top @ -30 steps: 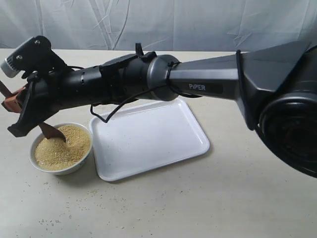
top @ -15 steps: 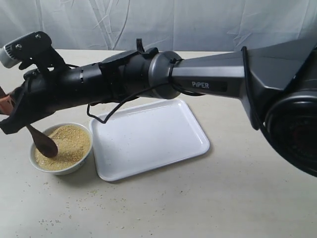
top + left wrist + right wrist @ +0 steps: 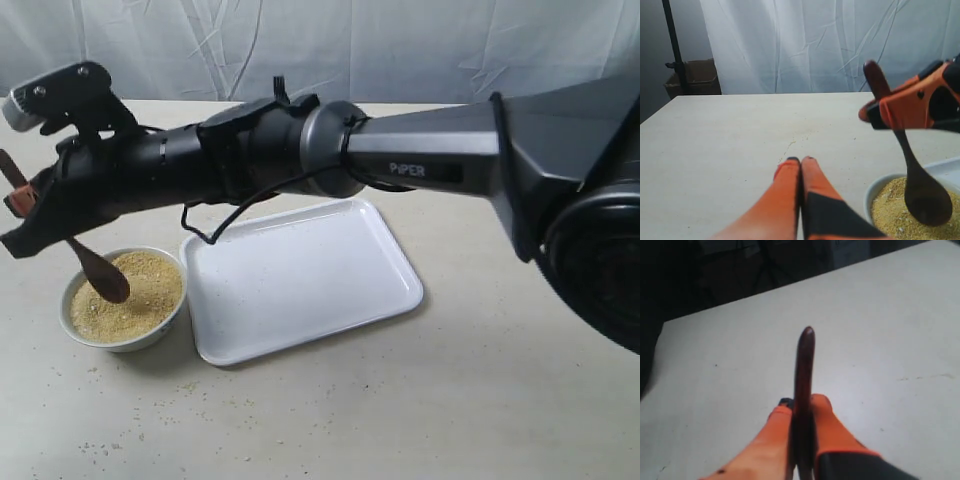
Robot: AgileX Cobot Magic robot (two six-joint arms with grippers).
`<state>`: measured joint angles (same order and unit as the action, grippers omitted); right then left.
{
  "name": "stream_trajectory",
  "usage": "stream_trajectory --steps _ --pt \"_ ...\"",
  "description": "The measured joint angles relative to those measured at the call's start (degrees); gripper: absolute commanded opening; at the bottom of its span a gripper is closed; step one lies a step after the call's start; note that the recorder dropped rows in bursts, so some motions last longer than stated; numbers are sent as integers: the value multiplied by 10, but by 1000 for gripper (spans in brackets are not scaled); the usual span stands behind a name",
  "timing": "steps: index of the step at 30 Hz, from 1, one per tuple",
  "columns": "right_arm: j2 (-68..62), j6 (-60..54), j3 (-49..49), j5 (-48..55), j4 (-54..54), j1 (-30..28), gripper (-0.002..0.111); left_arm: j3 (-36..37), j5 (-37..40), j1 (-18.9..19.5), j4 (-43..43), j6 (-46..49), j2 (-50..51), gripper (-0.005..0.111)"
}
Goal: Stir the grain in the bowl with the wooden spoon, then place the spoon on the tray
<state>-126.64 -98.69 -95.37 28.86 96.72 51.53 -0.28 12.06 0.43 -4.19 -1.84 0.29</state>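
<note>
The small white bowl [image 3: 124,340] sits at the left of the exterior view, heaped with tan grain [image 3: 140,295]. My right gripper [image 3: 22,200] reaches across from the right and is shut on the dark wooden spoon [image 3: 100,275], whose oval end is held just above the grain. The right wrist view shows the spoon handle [image 3: 804,370] clamped between the orange fingers [image 3: 827,415]. In the left wrist view the spoon [image 3: 920,195] hangs over the bowl [image 3: 879,190], and my left gripper [image 3: 800,161] is shut on nothing, above bare table. The white tray [image 3: 300,275] lies just right of the bowl.
Spilled grains dot the table [image 3: 150,420] in front of the bowl. A white curtain [image 3: 330,45] hangs behind. The right arm [image 3: 400,165] spans the scene above the tray's far edge. A cardboard box [image 3: 692,77] stands beyond the table's corner.
The spoon's end has swept through the grain, from the middle toward the bowl's left and back slightly. The right gripper rose a little. The tray has not moved.
</note>
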Motion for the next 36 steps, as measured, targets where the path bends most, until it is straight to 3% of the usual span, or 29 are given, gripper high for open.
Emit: stream_trajectory --steps 5,14,23,36 --pt "29 13 0 -89 23 -3 -1 0 0 0 0 0 0 0" --pt "-22 36 0 -93 28 -32 -1 0 0 0 0 0 0 0" --pt "-55 43 0 -14 34 -33 -1 0 0 0 0 0 0 0" --pt "3 46 0 10 31 -33 -1 0 0 0 0 0 0 0"
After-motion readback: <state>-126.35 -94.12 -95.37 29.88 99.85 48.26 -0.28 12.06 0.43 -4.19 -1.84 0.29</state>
